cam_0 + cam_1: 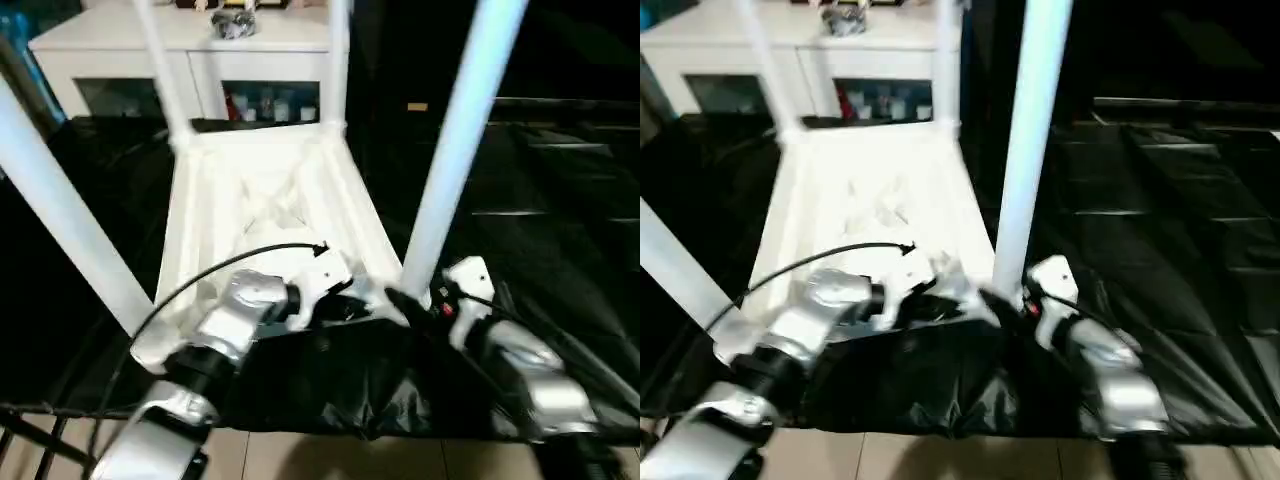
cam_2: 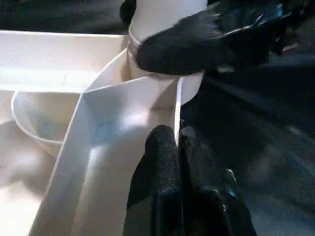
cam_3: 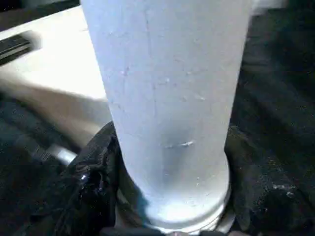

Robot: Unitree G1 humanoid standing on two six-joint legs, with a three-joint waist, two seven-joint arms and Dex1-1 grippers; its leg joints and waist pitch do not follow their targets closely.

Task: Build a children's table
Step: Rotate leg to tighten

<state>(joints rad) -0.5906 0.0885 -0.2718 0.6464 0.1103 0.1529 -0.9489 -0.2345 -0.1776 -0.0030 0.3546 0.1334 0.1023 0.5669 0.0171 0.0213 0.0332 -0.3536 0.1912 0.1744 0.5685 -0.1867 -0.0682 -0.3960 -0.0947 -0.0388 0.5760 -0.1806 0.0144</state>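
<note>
The small white plastic children's table (image 1: pixel 265 205) lies upside down on a black plastic sheet (image 1: pixel 560 200). Its ribbed underside faces up. Four long white tube legs stand up from its corners. The near right leg (image 1: pixel 455 150) stands in its round corner socket, close to the robot. The near left leg (image 1: pixel 60 205) leans out to the left. The two far legs (image 1: pixel 160 70) rise by the back edge, in front of a white cabinet with glass doors (image 1: pixel 190 60).

The left pincer (image 2: pixel 178 147) has its two black fingers (image 2: pixel 160 162) pressed together. In the left wrist view, they sit on the thin white edge of the table, right next to the near right corner socket. The left arm's silver forearm (image 1: pixel 225 325) reaches in over the near edge of the table, with a black cable (image 1: pixel 215 270) arching above it.

The right pincer (image 1: pixel 420 300) is at the foot of the near right leg. In the right wrist view, its black fingers (image 3: pixel 93 167) sit on either side of the white tube, just above the socket. They look closed around the leg. In the left wrist view, one black finger of the right pincer lies across the foot of that same leg.

The black sheet is crumpled along the near edge, and pale floor tiles (image 1: pixel 330 455) show below it.
</note>
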